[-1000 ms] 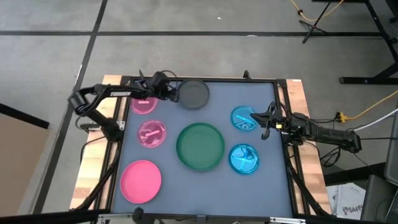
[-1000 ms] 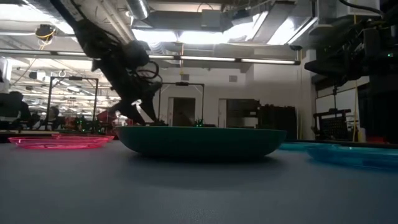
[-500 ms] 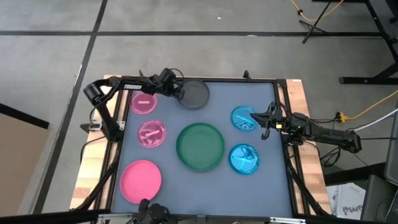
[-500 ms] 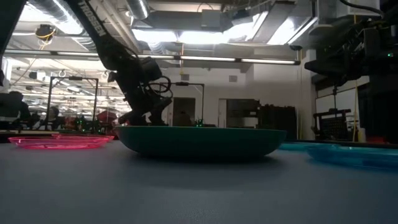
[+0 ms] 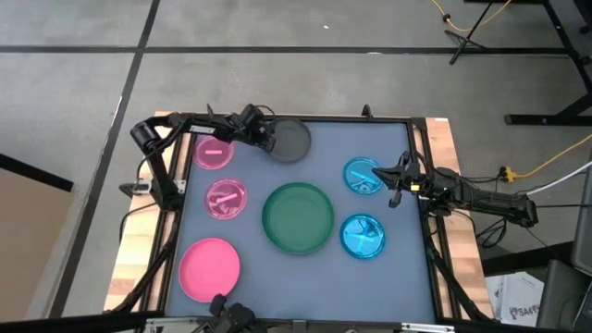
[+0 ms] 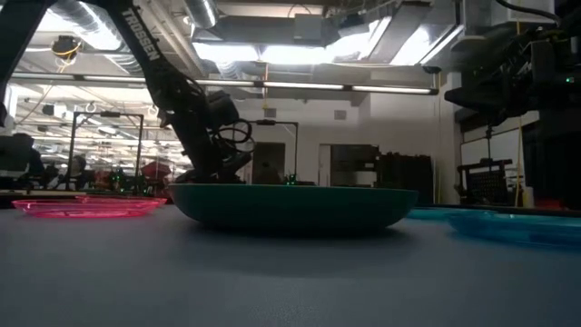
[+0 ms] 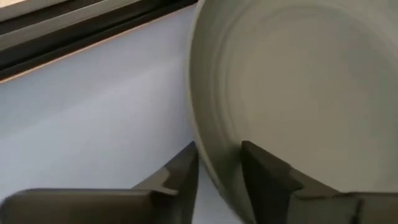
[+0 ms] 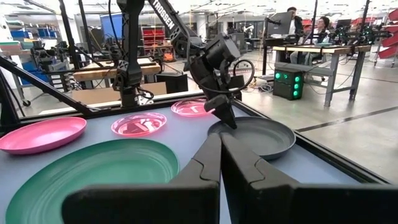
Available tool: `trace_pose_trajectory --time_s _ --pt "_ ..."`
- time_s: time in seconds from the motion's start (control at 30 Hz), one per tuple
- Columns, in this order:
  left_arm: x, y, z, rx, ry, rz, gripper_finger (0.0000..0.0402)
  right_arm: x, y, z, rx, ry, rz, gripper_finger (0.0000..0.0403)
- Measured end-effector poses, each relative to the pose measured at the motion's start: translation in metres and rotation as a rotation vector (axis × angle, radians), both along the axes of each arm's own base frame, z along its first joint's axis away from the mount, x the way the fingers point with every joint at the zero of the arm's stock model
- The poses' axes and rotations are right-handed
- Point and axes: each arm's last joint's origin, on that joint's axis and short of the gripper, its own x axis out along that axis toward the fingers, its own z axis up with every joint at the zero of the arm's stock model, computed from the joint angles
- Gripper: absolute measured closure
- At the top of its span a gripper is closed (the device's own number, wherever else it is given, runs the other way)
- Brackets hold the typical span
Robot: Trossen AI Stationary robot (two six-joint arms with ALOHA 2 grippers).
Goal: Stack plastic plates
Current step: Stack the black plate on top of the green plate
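The grey plate [image 5: 293, 139] lies flat near the table's far edge. My left gripper [image 5: 267, 138] is at its left rim, closing on it. The large dark green plate [image 5: 298, 217] sits mid-table. The medium pink plate [image 5: 210, 269] is at the near left. Two small pink plates [image 5: 215, 153] [image 5: 226, 198] lie along the left side. Two small blue plates [image 5: 363, 176] [image 5: 363, 236] lie on the right. My right gripper [image 5: 392, 188] is shut and stays just right of the far blue plate, touching nothing. My left gripper has the grey plate's left rim [image 7: 214, 165] between its two fingers, one finger [image 7: 267, 180] inside the plate and the other [image 7: 180, 177] outside. The fingers slant down from the table's left. The plate lies flat on the table.
A raised dark frame [image 5: 305, 118] runs round the blue-grey table top. Bare surface [image 5: 277, 277] lies between the green plate and the near edge. People sit at a desk [image 8: 305, 28] in the room beyond.
My left gripper has come down to the grey plate's left rim. The plates have stayed where they were.
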Motion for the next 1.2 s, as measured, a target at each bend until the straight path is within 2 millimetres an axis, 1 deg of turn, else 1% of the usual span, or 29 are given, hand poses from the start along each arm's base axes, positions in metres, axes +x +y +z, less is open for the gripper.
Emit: trace_pose_trajectory --time_s 0.17,0.3,0.5,0.6,0.73,0.97,1.07,1.2 --pt "0.002 0.001 0.002 0.03 -0.013 -0.013 0.0349 0.0 0.0 0.0 0.0 0.0 0.0 0.0398" --pt "0.005 0.004 0.005 0.059 -0.052 -0.016 0.0381 0.0 0.0 0.0 -0.001 0.0 -0.001 0.0398" --pt "0.009 0.004 0.009 0.103 -0.081 -0.044 0.0394 0.0 0.0 0.0 -0.001 0.0 -0.002 0.0398" --pt "0.009 0.003 0.017 0.121 -0.096 -0.055 0.0395 0.0 0.0 0.0 0.0 0.001 -0.002 0.0398" --pt "0.007 0.0 0.031 0.136 -0.131 -0.081 0.0396 0.0 0.0 0.0 0.0 0.001 -0.002 0.0398" --pt "-0.002 -0.01 0.071 0.191 -0.195 -0.098 0.0397 0.0 0.0 -0.001 0.003 0.01 -0.002 0.0398" --pt "-0.006 -0.018 0.088 0.214 -0.223 -0.108 0.0397 0.0 0.0 -0.001 0.004 0.015 -0.001 0.0398" --pt "-0.008 -0.033 0.108 0.217 -0.285 -0.154 0.0397 0.0 0.0 -0.001 0.004 0.016 -0.001 0.0398"
